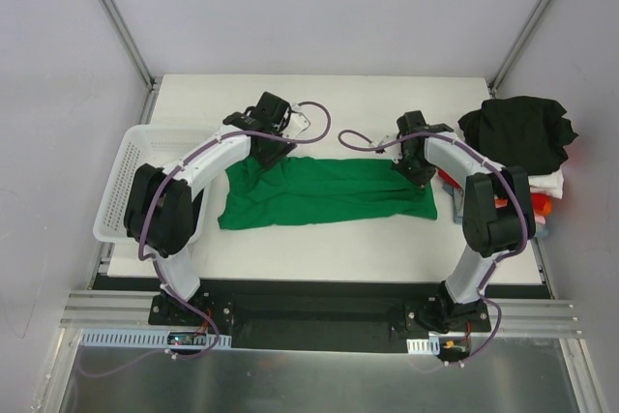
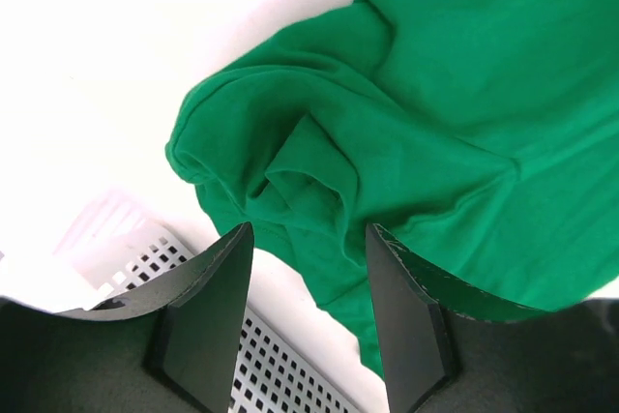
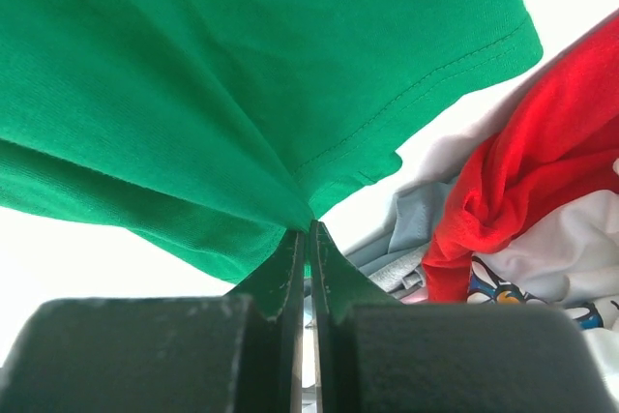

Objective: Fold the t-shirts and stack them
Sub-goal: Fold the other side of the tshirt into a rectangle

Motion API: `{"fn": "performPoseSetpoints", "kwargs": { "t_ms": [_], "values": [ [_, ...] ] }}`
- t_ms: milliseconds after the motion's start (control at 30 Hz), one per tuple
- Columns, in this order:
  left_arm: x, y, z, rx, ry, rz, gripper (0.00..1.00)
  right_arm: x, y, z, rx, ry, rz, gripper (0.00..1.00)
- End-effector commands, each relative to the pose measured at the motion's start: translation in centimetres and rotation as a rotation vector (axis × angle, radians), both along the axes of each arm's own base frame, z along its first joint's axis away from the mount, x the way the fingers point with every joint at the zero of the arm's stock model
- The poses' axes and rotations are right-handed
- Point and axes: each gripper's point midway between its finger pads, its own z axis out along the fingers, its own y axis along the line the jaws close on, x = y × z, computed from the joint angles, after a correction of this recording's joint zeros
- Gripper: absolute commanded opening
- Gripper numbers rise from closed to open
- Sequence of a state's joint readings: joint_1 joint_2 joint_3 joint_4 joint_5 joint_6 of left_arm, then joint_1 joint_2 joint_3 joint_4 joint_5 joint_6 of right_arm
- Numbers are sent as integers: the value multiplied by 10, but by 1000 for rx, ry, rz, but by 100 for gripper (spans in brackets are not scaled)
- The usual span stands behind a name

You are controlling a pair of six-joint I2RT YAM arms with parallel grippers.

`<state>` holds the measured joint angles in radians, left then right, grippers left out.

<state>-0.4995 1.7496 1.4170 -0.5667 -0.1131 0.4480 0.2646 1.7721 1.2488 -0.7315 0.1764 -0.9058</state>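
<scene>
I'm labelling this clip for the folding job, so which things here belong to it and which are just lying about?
Job: green t-shirt, pinched by the right gripper; black t-shirt on top of the pile at the right; red t-shirt in that pile.
Lying about: white mesh basket at the table's left edge.

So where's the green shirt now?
In the top view the green shirt lies mid-table, between the basket on the left and the shirt pile on the right. The right hand pinches it.
</scene>
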Motion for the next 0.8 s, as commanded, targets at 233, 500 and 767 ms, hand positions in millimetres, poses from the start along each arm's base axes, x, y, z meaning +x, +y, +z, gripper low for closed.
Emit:
{"fn": "performPoseSetpoints", "kwargs": {
  "t_ms": [233,500,767],
  "values": [
    [8,8,-16,-12,41,12,49,3,-4,13,-22,-37,-8,37],
    [2,3,-21,-41,70,17,49,5,-4,14,-22,-48,-11,57],
    [-7,4,-32,-46,106,18,49,7,-4,15,-23,-52,-11,61]
  ]
}}
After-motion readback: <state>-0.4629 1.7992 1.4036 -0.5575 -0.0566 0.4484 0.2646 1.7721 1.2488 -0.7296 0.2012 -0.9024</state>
